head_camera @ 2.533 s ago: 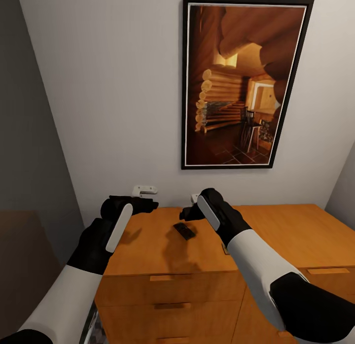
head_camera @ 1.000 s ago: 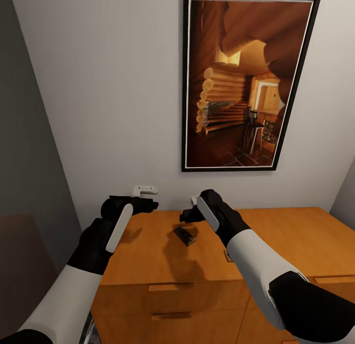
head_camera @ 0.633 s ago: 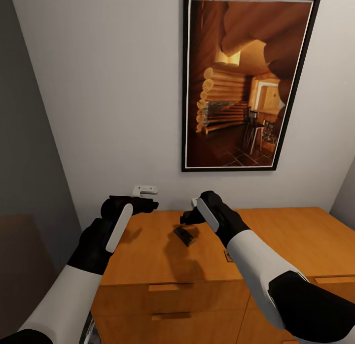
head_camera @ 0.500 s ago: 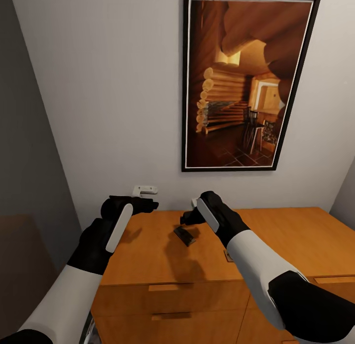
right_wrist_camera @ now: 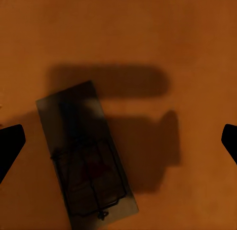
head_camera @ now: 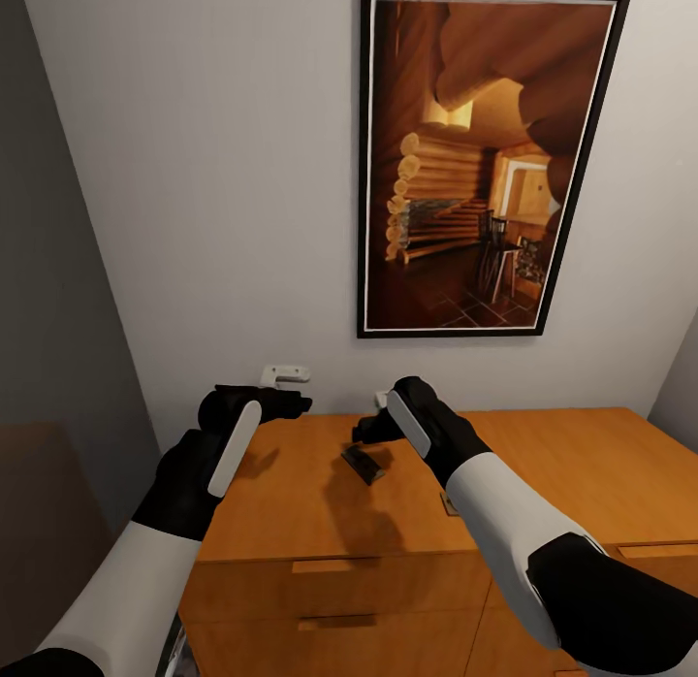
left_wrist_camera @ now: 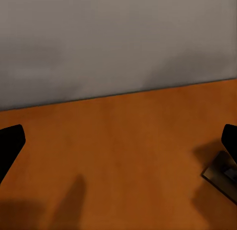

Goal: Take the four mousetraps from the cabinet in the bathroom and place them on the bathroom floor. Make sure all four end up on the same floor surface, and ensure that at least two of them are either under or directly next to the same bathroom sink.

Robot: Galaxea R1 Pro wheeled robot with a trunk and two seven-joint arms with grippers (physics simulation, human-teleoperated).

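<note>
My left claw [head_camera: 291, 402] hangs spread wide over the cabinet [head_camera: 291, 493] top's left end. A mousetrap [head_camera: 364, 462], a flat dark-brown board with a thin wire frame, lies mid-top. My right claw [head_camera: 371, 427] hovers above it, splayed wide.

One mousetrap [head_camera: 364, 463] lies flat on the top of the cabinet [head_camera: 582, 464], toward its back left part, turned at a slant to the cabinet's edges. Seen from the right wrist, the mousetrap [right_wrist_camera: 85, 153] is a dark-brown rectangular board with a thin wire frame over one half and what may be a small reddish patch under the wire. The cabinet is orange-brown wood with a flat top and drawer fronts [head_camera: 339, 580] below, standing against the wall.
</note>
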